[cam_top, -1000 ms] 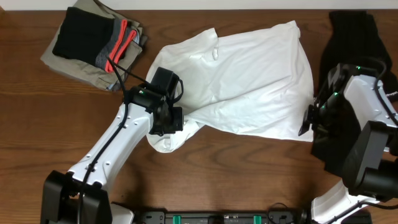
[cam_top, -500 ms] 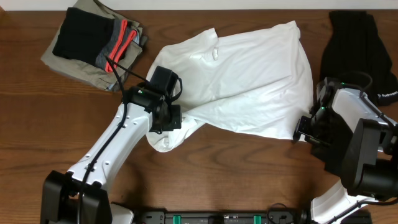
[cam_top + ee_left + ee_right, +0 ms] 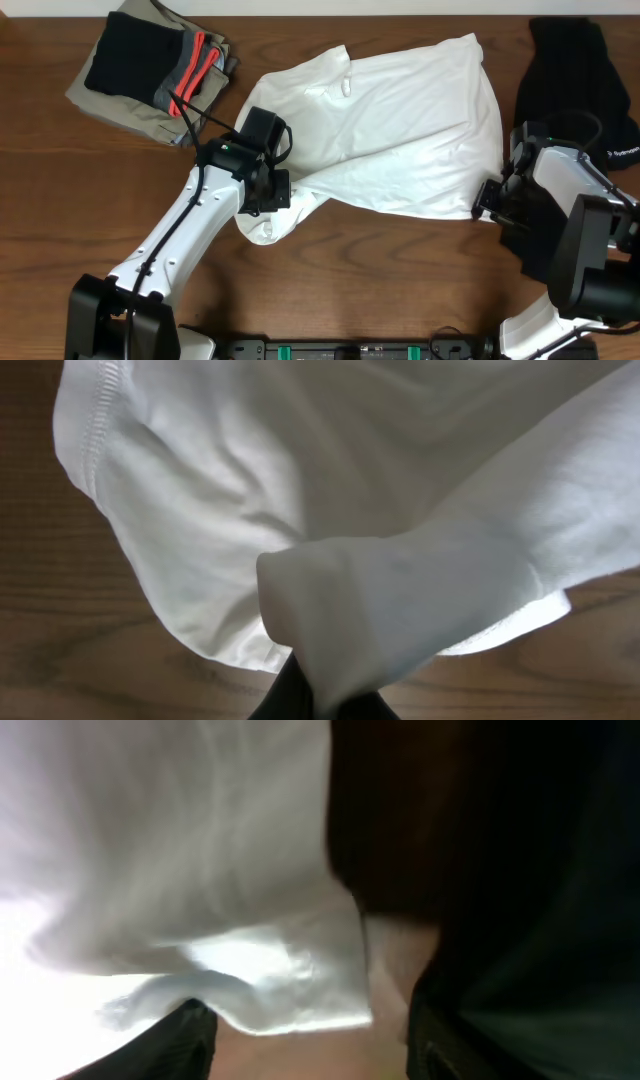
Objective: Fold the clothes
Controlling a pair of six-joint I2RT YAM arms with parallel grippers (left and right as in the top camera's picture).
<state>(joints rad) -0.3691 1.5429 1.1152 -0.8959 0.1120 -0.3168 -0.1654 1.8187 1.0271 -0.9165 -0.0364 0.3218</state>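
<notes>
**A:** What is the left end effector (image 3: 320,696) doing?

**B:** It is pressed together, pinching a fold of the large white cloth T-shirt (image 3: 400,120). In the left wrist view the fabric bunches up out of its fingertips, and a stitched hem curves away over the wood behind.

**A:** And the right end effector (image 3: 487,200)?

**B:** Its fingers are spread. In the right wrist view, which is blurred, a hemmed corner of the T-shirt lies between them. I cannot tell whether either finger touches the cloth.

**A:** Where does the T-shirt lie as a whole?

**B:** It lies rumpled across the middle of the brown wooden table (image 3: 400,270), between the two arms. Its lower left part is gathered into a lump under the left end effector. Its lower right corner reaches the right one, and its far edge runs up towards the back of the table.

**A:** What else is around it?

**B:** At the far left corner sits a folded pile of garments (image 3: 150,65): khaki at the bottom, black on top, and a grey piece with orange-red trim. It is near the T-shirt's upper left end but apart from it. Along the right edge lies a black garment (image 3: 570,60), partly covered by the right arm.
</notes>
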